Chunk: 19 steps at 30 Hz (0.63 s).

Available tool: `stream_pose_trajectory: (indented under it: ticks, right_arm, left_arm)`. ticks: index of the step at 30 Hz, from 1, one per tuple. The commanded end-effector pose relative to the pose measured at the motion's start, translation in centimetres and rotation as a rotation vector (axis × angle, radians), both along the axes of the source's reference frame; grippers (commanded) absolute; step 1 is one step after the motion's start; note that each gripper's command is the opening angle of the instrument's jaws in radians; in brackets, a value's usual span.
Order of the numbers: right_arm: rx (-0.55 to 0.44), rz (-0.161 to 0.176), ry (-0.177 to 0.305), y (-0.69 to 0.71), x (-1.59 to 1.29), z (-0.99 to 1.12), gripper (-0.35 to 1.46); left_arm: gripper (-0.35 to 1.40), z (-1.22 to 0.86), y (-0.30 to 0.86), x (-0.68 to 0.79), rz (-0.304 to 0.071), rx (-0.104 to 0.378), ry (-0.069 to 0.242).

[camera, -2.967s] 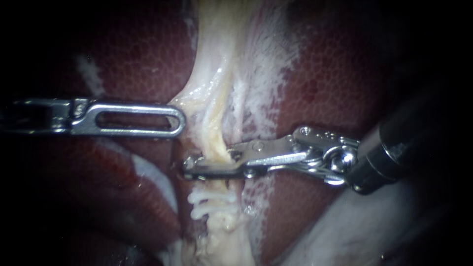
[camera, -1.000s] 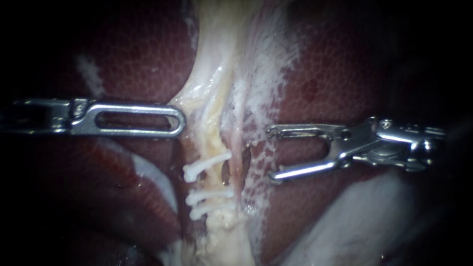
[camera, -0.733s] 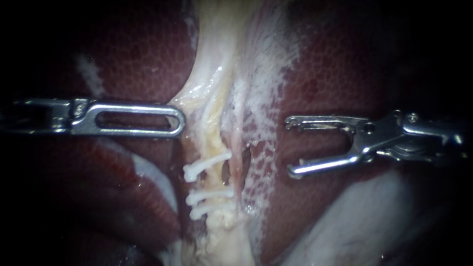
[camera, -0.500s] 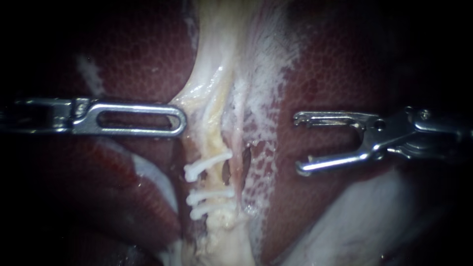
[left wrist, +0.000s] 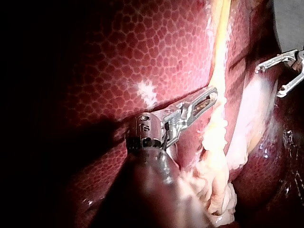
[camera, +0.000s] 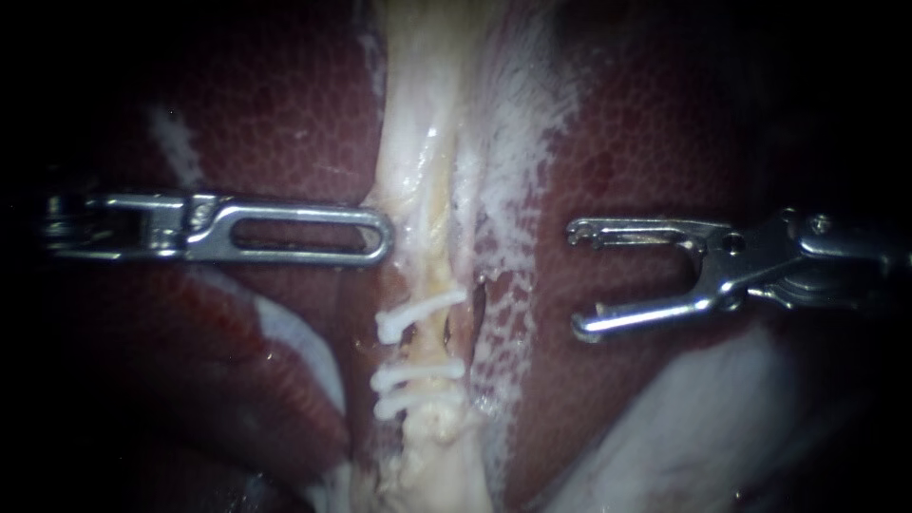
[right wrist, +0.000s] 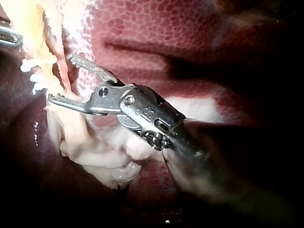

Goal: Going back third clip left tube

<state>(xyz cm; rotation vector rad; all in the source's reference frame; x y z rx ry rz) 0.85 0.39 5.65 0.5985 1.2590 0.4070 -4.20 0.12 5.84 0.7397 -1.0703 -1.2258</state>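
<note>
Three white clips (camera: 421, 312) (camera: 418, 372) (camera: 408, 404) cross the pale yellow left tube (camera: 432, 228), which runs down between dark red liver lobes (camera: 285, 114). My right instrument (camera: 577, 280) stands well to the right of the tube, jaws open and empty; the right wrist view shows them (right wrist: 61, 77) spread beside the clips (right wrist: 28, 64). My left instrument (camera: 380, 236), with a slotted jaw, has its tip at the tube's left edge, jaws shut on the pale tissue (camera: 394, 204) there. In the left wrist view its jaws (left wrist: 209, 97) meet that strand (left wrist: 218, 71).
A thin pinkish strand (camera: 467, 285) runs just right of the clipped tube, with a dark gap between them. White fatty tissue (camera: 513, 123) fans out to the upper right. A pale mass (camera: 684, 427) lies under the right instrument.
The right instrument left the tube with a third clip on it, drew back right with jaws open, and now holds still. The left instrument shifted right, and the tube and clips straightened with it.
</note>
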Motion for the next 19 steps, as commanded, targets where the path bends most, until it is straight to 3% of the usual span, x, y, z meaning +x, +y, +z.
stream_pose_trajectory:
  ticks: [1,19]
  right_arm:
    - [0.000,0.000,0.000,0.00,0.00,0.00,0.60]
    - [0.000,0.001,-0.001,0.00,0.00,0.00,0.60]
  left_arm:
    - [-0.35,0.00,-0.01,-0.01,0.000,0.001,0.002]
    - [-0.35,0.00,-0.02,-0.01,0.002,0.007,0.002]
